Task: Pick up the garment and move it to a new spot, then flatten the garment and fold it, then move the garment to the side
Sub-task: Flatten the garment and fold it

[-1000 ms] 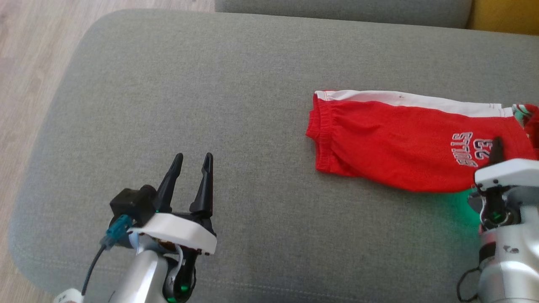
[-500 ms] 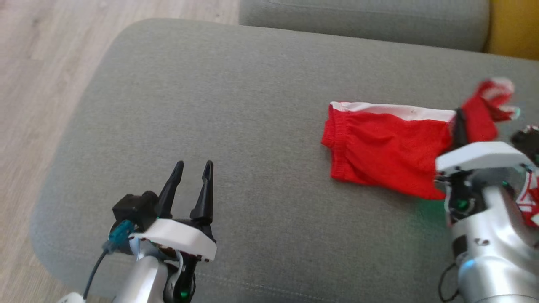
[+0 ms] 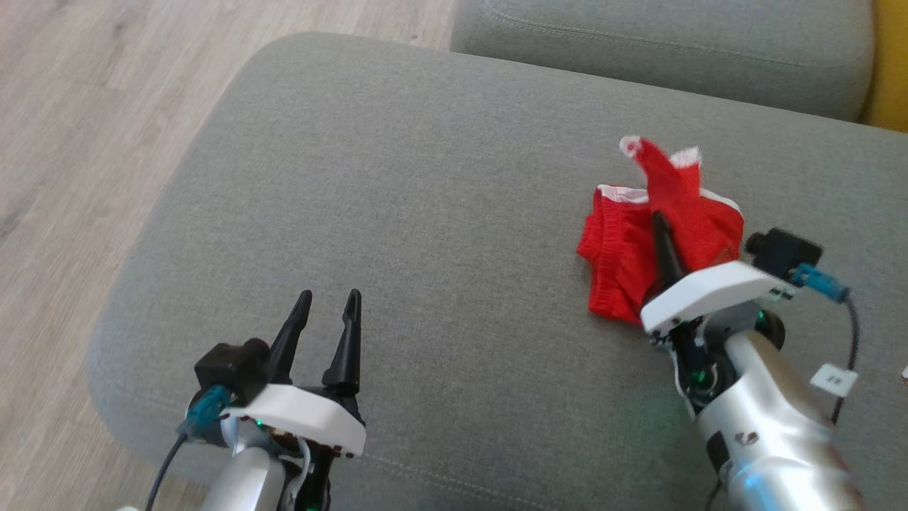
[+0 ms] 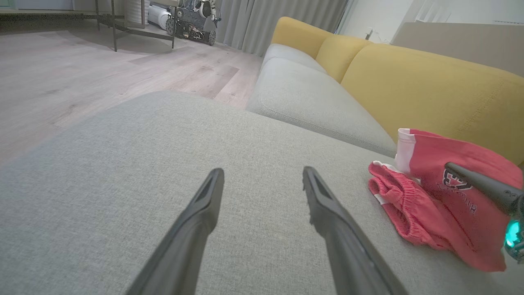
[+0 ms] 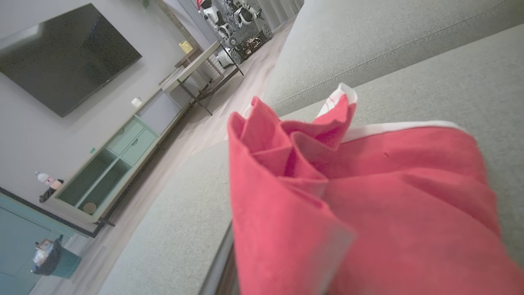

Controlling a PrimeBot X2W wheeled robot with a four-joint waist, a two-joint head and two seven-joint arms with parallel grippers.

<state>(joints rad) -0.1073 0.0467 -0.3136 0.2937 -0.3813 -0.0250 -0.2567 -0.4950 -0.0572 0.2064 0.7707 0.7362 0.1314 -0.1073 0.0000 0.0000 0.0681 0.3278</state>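
Observation:
The garment [image 3: 631,248] is a pair of red shorts with white side trim, bunched on the grey sofa cushion [image 3: 425,177] at the right of the head view. My right gripper [image 3: 661,228] is shut on the garment and holds one end of it lifted over the rest, so a peak of cloth stands up. In the right wrist view the red garment [image 5: 368,205] drapes over the fingers and hides them. My left gripper [image 3: 325,309] stands open over bare cushion at the lower left, well apart from the garment [image 4: 442,205], with nothing between its fingers [image 4: 200,213].
A second grey cushion [image 3: 660,50] lies behind, with the yellow sofa back [image 4: 430,90] to its right. Wooden floor [image 3: 85,142] runs past the cushion's left edge. Across the room stand a low cabinet [image 5: 118,164] and a wall screen [image 5: 65,53].
My right gripper has carried the garment's right end up and leftward over the rest, turning a flat spread into a bunched heap. The head camera has shifted. My left gripper stayed open but moved a little leftward over the cushion.

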